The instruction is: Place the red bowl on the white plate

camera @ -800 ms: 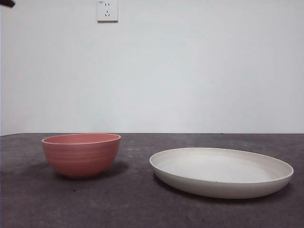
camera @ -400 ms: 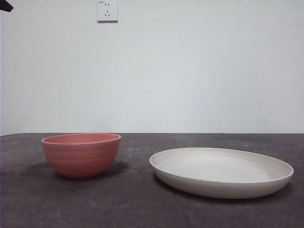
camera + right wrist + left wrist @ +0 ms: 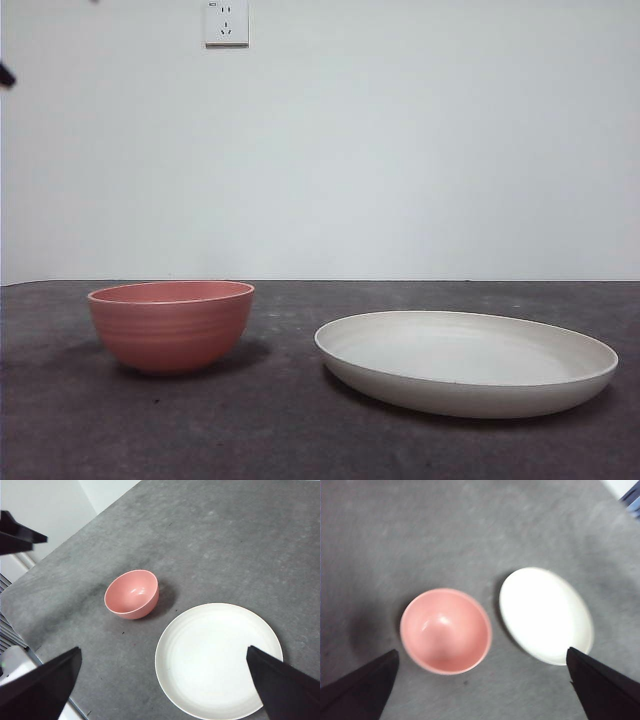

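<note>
- The red bowl [image 3: 171,325] sits upright on the grey surface [image 3: 280,430]. Nothing is in it.
- The white plate [image 3: 466,361] lies flat near the bowl. They do not touch.
- The left tool [image 3: 482,680] hangs high to the left of the bowl and the plate. Its jaws are spread wide and hold nothing.
- The right tool [image 3: 162,680] hangs high over the plate. Its jaws are spread wide too, with nothing between them.
- A white socket [image 3: 226,22] is on the wall behind.
</note>
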Motion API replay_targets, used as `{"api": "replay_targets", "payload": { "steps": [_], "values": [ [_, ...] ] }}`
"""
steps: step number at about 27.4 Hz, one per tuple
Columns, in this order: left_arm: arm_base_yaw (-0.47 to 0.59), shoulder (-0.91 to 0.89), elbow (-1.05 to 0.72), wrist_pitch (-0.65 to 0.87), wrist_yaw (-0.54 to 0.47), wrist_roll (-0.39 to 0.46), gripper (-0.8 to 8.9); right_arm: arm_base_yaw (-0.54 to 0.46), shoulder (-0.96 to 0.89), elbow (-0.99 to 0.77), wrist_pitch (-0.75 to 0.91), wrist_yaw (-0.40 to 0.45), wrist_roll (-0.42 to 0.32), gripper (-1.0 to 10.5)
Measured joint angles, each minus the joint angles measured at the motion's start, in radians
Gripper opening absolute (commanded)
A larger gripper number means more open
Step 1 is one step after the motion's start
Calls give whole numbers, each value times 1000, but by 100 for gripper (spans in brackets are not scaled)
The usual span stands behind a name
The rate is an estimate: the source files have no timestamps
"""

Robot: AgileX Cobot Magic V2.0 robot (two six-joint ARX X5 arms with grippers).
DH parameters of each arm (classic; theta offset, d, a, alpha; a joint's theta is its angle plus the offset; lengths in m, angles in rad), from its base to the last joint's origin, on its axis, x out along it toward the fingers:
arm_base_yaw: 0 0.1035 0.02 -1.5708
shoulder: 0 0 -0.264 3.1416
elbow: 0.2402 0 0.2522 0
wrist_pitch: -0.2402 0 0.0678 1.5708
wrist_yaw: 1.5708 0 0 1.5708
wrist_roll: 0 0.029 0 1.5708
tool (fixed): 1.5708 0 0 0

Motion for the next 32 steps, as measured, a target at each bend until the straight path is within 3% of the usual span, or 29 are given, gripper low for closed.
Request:
{"api": "replay_targets", "payload": {
  "steps": [10, 15, 25, 30, 32],
  "values": [
    [0, 274, 0, -4, -58, -9, 612, 0, 0, 0, 0, 0, 0, 545],
    [0, 419, 0, 73, -105, -22, 557, 0, 0, 0, 0, 0, 0, 545],
    [-4, 647, 1, 150, -138, -27, 553, 0, 0, 0, 0, 0, 1, 545],
    [-5, 687, 2, 190, -138, -47, 492, 0, 0, 0, 0, 0, 6, 545],
    [-10, 687, 6, 189, -138, -61, 406, 0, 0, 0, 0, 0, 8, 545]
  ]
}}
